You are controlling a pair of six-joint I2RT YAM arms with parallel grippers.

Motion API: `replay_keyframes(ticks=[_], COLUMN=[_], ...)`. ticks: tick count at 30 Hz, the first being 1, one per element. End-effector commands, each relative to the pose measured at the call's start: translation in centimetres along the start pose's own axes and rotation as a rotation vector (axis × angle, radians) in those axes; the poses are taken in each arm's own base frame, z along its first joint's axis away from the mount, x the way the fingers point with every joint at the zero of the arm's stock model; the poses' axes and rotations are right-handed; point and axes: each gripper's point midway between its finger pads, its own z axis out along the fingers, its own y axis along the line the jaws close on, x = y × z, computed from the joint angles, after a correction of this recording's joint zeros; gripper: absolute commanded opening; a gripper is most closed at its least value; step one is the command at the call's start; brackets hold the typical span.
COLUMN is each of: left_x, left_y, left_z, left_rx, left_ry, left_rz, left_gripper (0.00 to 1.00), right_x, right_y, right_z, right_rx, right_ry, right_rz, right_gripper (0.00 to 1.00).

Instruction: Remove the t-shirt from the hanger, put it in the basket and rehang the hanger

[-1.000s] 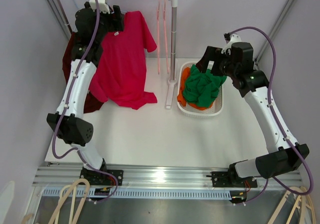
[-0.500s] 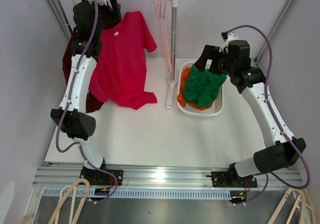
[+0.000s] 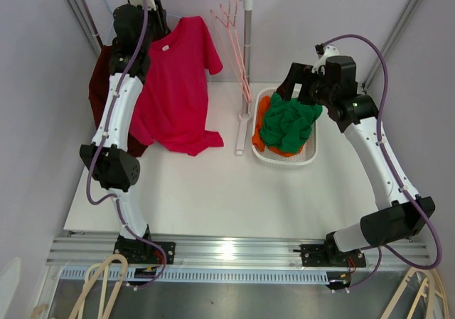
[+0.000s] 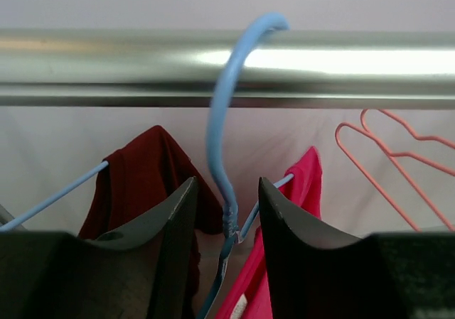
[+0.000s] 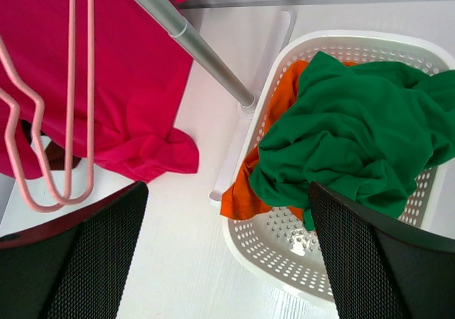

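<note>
White table [image 3: 213, 191]; left arm [image 3: 121, 106] stretched up, fingers [image 4: 170, 226] flanking blue hanger [image 4: 222, 120].

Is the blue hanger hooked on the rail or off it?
On: the light-blue wire hanger hooks over the silver metal rail, its twisted neck between the fingers of the left tool.

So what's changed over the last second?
The left gripper shifted sideways at the rail and narrowed its jaws around the neck of the blue hanger, not yet clamping. The empty pink hangers swung rightward. The right gripper, basket and pink t-shirt hardly moved.
</note>
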Motion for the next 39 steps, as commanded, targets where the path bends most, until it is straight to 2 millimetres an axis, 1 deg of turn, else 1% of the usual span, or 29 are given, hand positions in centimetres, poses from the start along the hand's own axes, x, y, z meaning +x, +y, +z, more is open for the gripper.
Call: replay_keyframes(ticks=[1, 4, 9, 12, 13, 15, 19, 21, 22, 23, 25, 29, 35, 36, 37, 38, 39], left_x=[-3.2, -3.5, -5.2, -7.2, -8.5, -9.4, -12.1, -12.8, -13.7, -13.6, -14.4, -14.1, -11.4, -11.3, -10.8, -9.8, -10.1], left_y=[1.5, 1.6, 0.9, 0.5, 0.5, 0.2, -0.2, -0.4, -0.5, -0.7, -0.9, -1.0, -1.1, -1.1, -1.1, -1.1, -1.1], left_z=[-0.5, -0.5, -1.2, -2.1, -2.5, -3.0, -4.3, -4.7, -5.3, -5.4, -5.9, -5.9, -4.2, -4.0, -3.7, -2.9, -2.9], left_rx=[-0.050, -0.062, -0.028, -0.013, -0.012, -0.007, 0.004, 0.009, 0.011, 0.016, 0.019, 0.019, 0.014, 0.014, 0.014, 0.013, 0.015], left_ry=[-0.078, -0.089, -0.121, -0.159, -0.185, -0.196, -0.247, -0.260, -0.278, -0.275, -0.285, -0.276, -0.226, -0.227, -0.216, -0.197, -0.204], left_rz=[0.005, -0.031, -0.057, -0.075, -0.080, -0.087, -0.101, -0.108, -0.108, -0.111, -0.114, -0.112, -0.118, -0.119, -0.121, -0.122, -0.122], left_gripper=[0.27, 0.01, 0.01, 0.01, 0.01, 0.01, 0.01, 0.01, 0.01, 0.01, 0.01, 0.01, 0.01, 0.01, 0.01, 0.01, 0.01], right_x=[-1.8, -1.8, -1.7, -1.5, -1.4, -1.3, -1.2, -1.1, -1.1, -1.1, -1.0, -0.8, -0.5, -0.5, -0.4, -0.4, -0.4], right_y=[1.0, 1.0, 1.1, 1.1, 1.3, 1.4, 1.7, 1.7, 1.8, 1.8, 2.0, 2.2, 2.5, 2.5, 2.5, 2.5, 2.5], right_z=[-0.9, -0.9, -0.7, -0.4, -0.4, -0.3, -0.4, -0.5, -0.5, -0.5, -0.7, -0.9, -1.2, -1.2, -1.3, -1.3, -1.3], right_rx=[-0.034, -0.031, -0.035, -0.037, -0.041, -0.044, -0.048, -0.047, -0.048, -0.050, -0.054, -0.063, -0.069, -0.069, -0.070, -0.070, -0.072], right_ry=[-0.044, -0.045, -0.040, -0.033, -0.031, -0.030, -0.029, -0.028, -0.026, -0.027, -0.027, -0.023, -0.024, -0.024, -0.023, -0.023, -0.023], right_rz=[-0.010, -0.010, -0.012, -0.011, -0.013, -0.014, -0.015, -0.017, -0.018, -0.018, -0.020, -0.016, -0.017, -0.017, -0.018, -0.020, -0.020], right_gripper=[0.99, 0.99, 1.00, 1.00, 1.00, 1.00, 1.00, 1.00, 1.00, 0.99, 1.00, 1.00, 0.99, 1.00, 0.99, 1.00, 0.99])
